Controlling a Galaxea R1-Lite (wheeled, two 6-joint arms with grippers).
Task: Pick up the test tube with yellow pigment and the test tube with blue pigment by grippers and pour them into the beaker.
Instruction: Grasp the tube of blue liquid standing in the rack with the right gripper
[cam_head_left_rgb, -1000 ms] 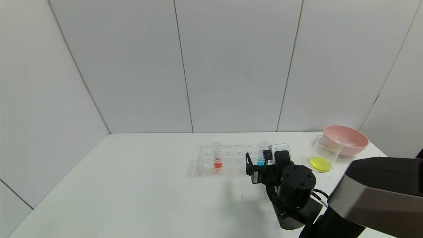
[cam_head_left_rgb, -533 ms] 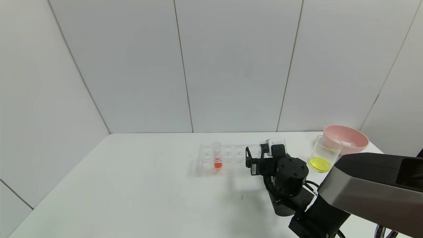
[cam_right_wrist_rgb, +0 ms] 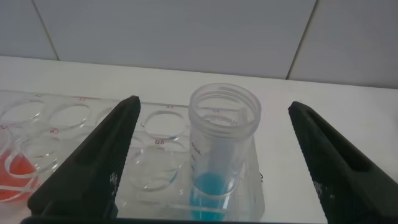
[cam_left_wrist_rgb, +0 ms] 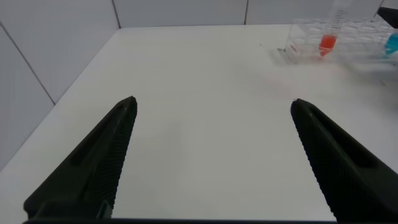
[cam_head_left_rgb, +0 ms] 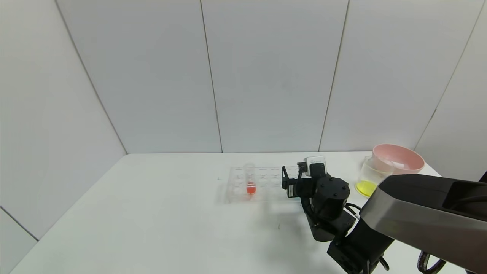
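The test tube with blue pigment (cam_right_wrist_rgb: 221, 143) stands upright in the right end of the clear rack (cam_right_wrist_rgb: 81, 124). My right gripper (cam_right_wrist_rgb: 212, 102) is open, one finger on each side of the tube and apart from it. In the head view the right gripper (cam_head_left_rgb: 292, 177) is at the rack's (cam_head_left_rgb: 262, 182) right end and hides the blue tube. The beaker (cam_head_left_rgb: 374, 176) stands to the right with yellow liquid in its bottom. The test tube with yellow pigment is out of view. My left gripper (cam_left_wrist_rgb: 212, 102) is open and empty over bare table, and the blue tube (cam_left_wrist_rgb: 392, 45) shows far off.
A tube with red liquid (cam_head_left_rgb: 250, 179) stands in the rack's left part. It also shows in the left wrist view (cam_left_wrist_rgb: 326, 38). A pink bowl (cam_head_left_rgb: 397, 160) sits behind the beaker at the table's far right corner. The wall runs along the table's back edge.
My right gripper has moved forward and a little left to the rack's right end. The blue tube, seen beside it a second ago, is now hidden behind it in the head view.
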